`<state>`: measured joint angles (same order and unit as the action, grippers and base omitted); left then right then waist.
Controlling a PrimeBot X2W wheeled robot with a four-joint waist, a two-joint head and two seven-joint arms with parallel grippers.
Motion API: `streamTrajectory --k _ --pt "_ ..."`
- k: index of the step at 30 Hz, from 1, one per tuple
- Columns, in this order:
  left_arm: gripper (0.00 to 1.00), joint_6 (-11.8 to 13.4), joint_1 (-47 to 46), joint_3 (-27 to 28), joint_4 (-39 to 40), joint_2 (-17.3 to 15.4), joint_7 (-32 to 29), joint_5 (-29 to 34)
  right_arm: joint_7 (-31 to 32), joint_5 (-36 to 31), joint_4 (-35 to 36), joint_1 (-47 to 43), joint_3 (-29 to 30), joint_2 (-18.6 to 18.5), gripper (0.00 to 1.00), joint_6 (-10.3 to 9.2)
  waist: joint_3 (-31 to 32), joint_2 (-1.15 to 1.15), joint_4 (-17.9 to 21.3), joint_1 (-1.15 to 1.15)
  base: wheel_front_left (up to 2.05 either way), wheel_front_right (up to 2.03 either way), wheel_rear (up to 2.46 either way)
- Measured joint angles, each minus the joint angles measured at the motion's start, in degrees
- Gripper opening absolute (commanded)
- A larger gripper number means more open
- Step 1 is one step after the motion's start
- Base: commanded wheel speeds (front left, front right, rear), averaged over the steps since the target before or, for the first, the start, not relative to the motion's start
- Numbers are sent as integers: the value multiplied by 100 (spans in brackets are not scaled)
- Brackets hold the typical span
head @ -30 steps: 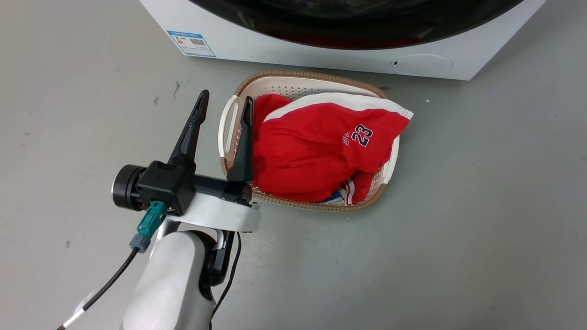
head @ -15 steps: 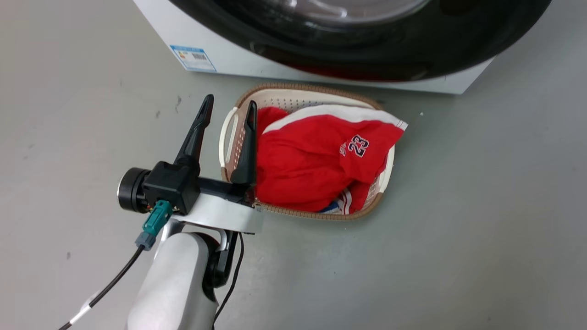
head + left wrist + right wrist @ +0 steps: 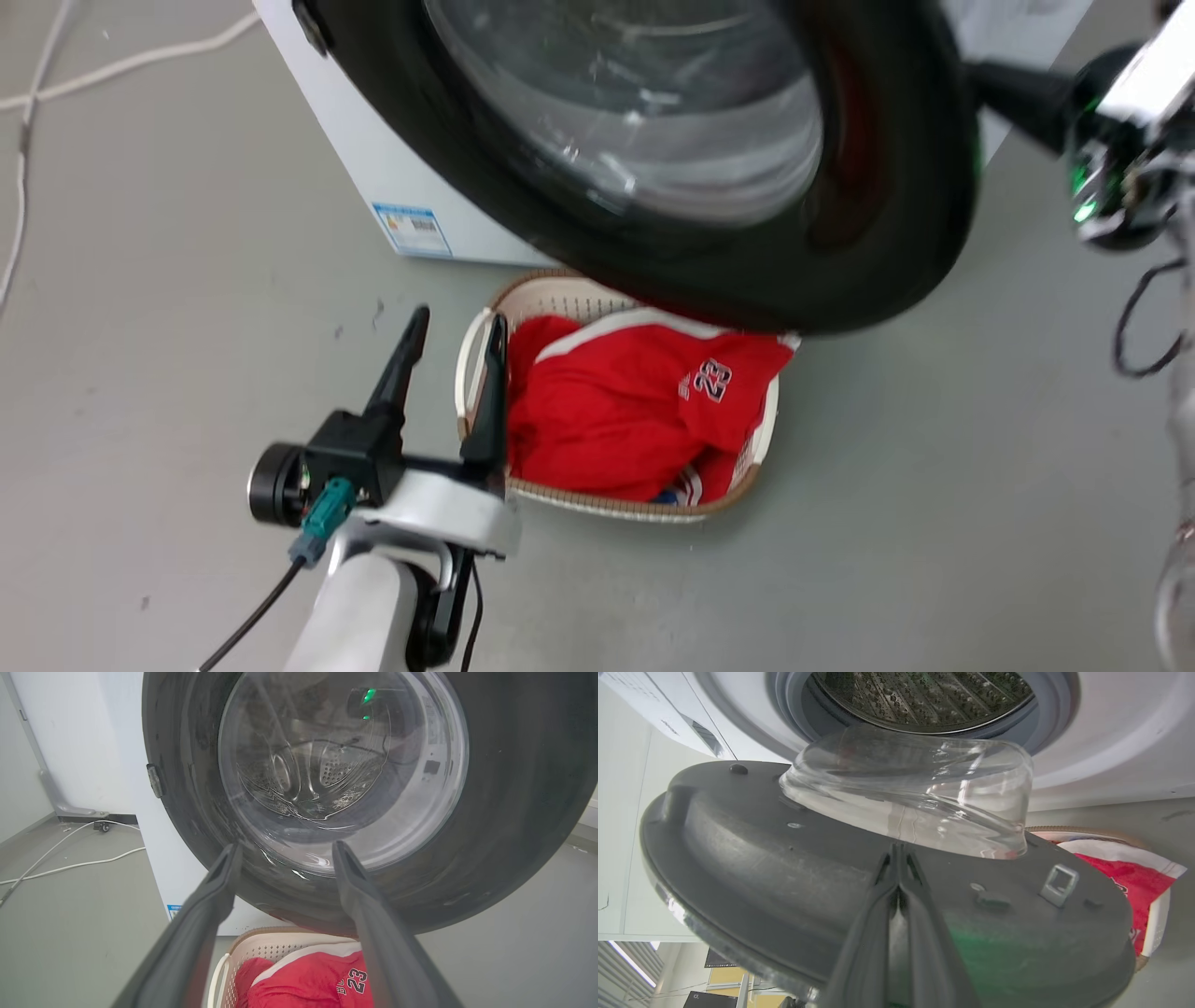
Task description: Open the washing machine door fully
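The washing machine door stands partly swung out from the white machine, its black rim hanging over the basket. The clear glass bowl bulges from its grey inner face. My right gripper is shut, its tips lying against that inner face just below the bowl. In the head view the right gripper reaches in behind the door's right edge. My left gripper is open and holds nothing, low in front of the door, with its fingertips aimed at the glass.
A woven laundry basket with a red jersey sits on the grey floor under the door. White cables trail on the floor left of the machine. The steel drum shows behind the door.
The head camera has tilted up. The door has swung outward from the machine front and now overhangs the basket. My right gripper has come into view; the left arm keeps its place by the basket.
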<state>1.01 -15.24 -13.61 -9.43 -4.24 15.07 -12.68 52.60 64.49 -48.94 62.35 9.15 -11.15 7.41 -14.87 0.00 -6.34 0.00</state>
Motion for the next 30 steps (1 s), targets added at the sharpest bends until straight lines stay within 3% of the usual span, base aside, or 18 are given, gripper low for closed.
streamTrajectory --k 15,21,30 --pt "100 1 645 -29 -205 -115 -11 -87 613 -71 1023 -1709 0 670 0 -1 1014 0 -213 -1 0 0 0" --pt "100 9 737 -52 -192 -146 -46 -120 747 71 1443 -2187 -157 773 0 -1 1155 0 -391 -1 0 0 0" --pt "100 35 861 -113 -209 -176 -82 -170 349 1070 1816 -2879 -1339 812 0 0 1290 0 -541 -1 0 0 0"
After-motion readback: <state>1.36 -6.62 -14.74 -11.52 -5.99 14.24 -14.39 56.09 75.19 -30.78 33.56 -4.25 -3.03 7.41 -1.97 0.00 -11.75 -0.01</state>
